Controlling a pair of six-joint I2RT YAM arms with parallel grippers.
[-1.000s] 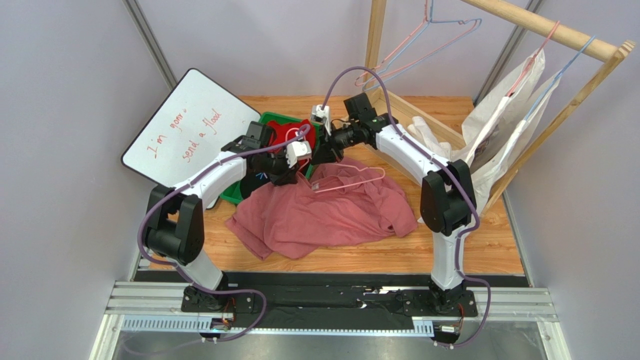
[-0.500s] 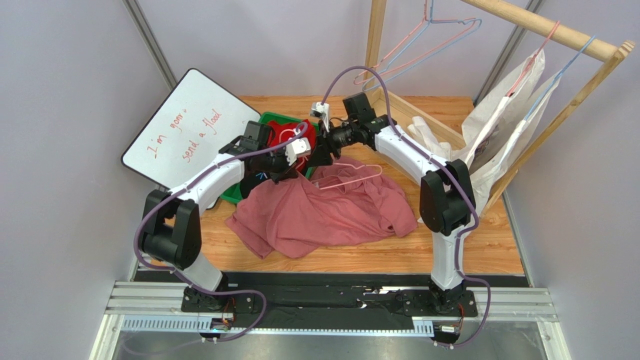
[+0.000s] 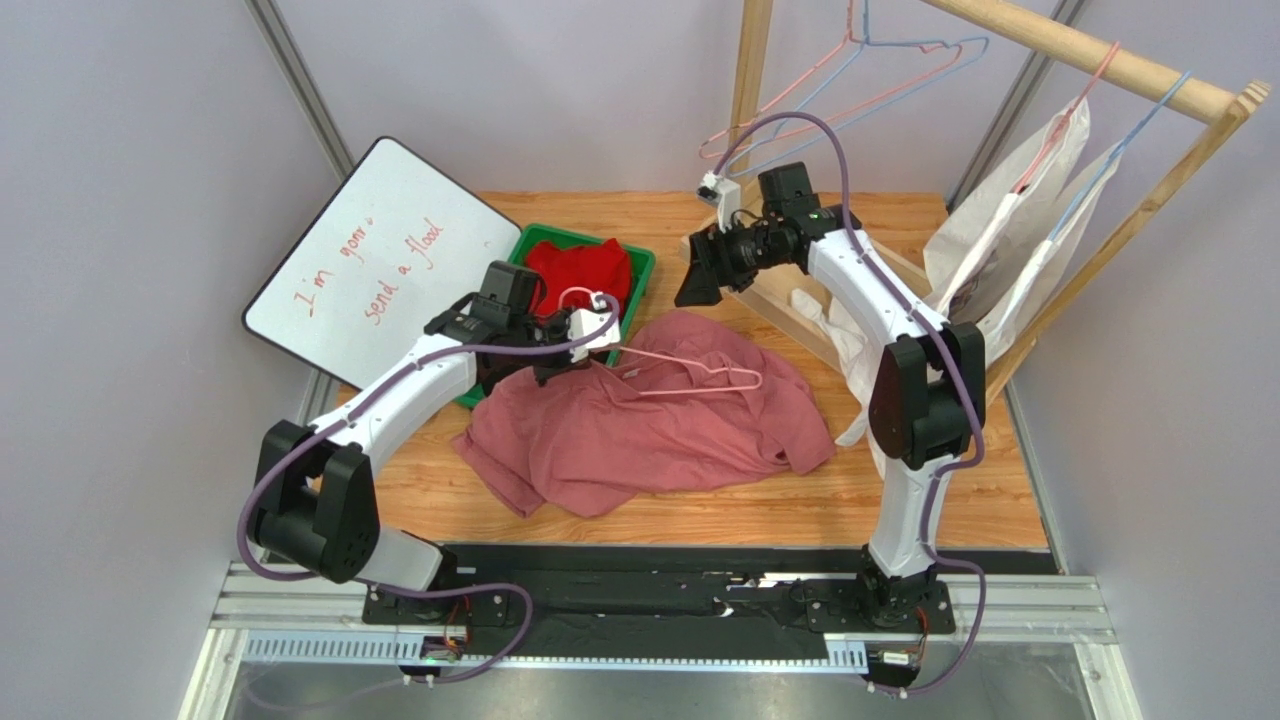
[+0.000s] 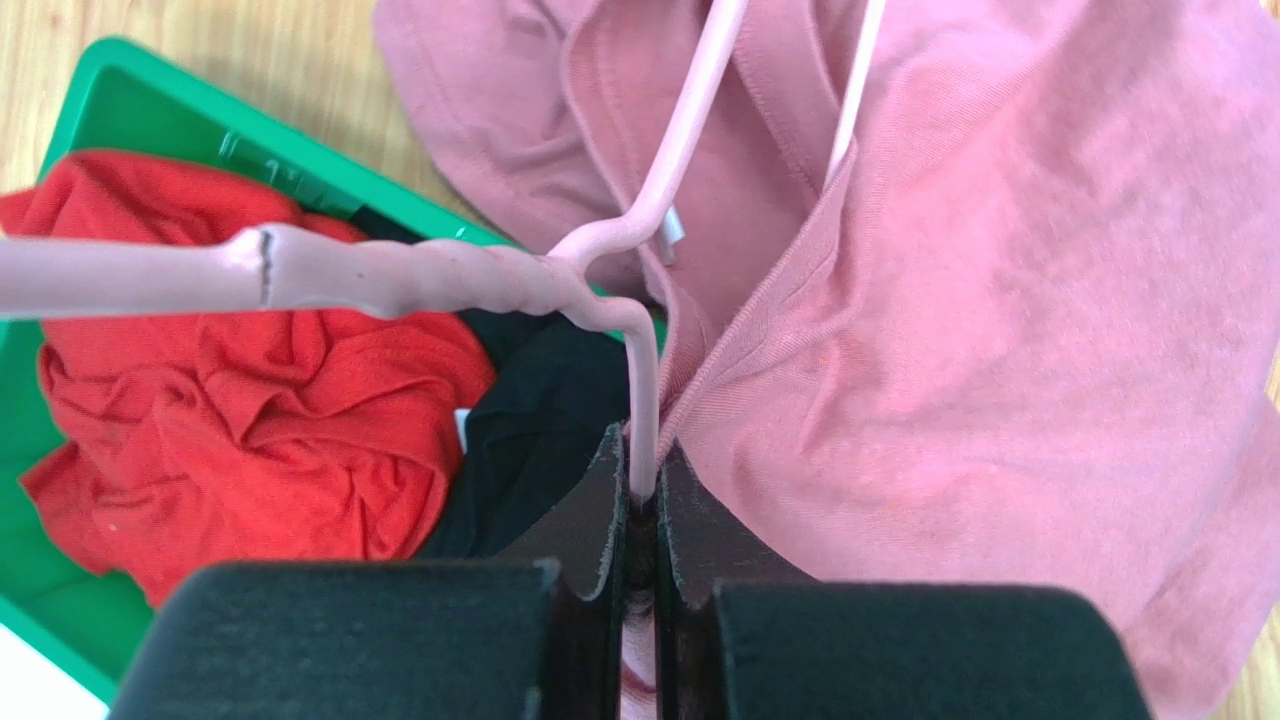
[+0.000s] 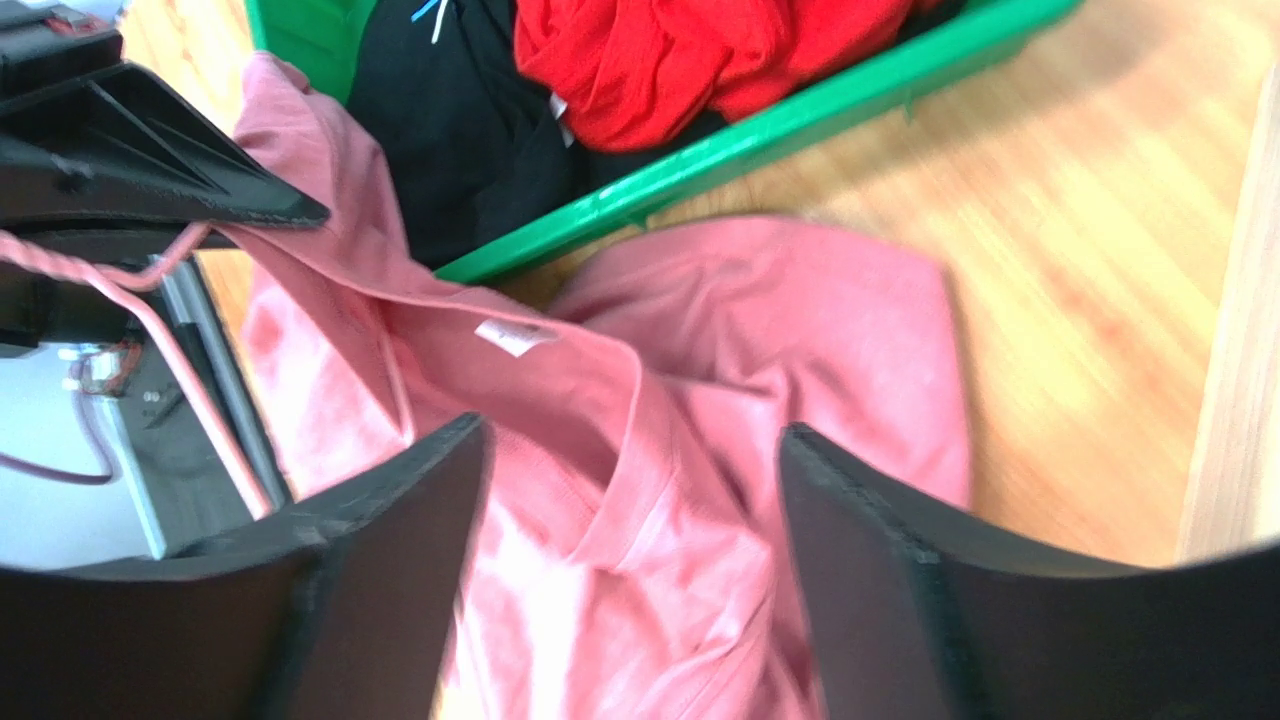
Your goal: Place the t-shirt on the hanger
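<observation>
Each arm is built of smooth white link shells between bulky black joint housings, and the left arm (image 3: 394, 393) and the right arm (image 3: 879, 308) look alike. A purple cable (image 3: 796, 117) runs in loose loops along each one. A small white camera block (image 3: 597, 323) sits at each wrist. The left pincer (image 4: 639, 480) and the right pincer (image 5: 631, 435) have matte black, wedge-shaped fingers with flat inner faces.

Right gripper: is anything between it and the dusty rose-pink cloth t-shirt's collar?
Nothing visible. The open right gripper looks straight at the bare collar of the dusty rose-pink cloth t-shirt. The thin pink wire hanger, pinched by the left gripper, sits off to one side; the green plastic bin lies beyond.
</observation>
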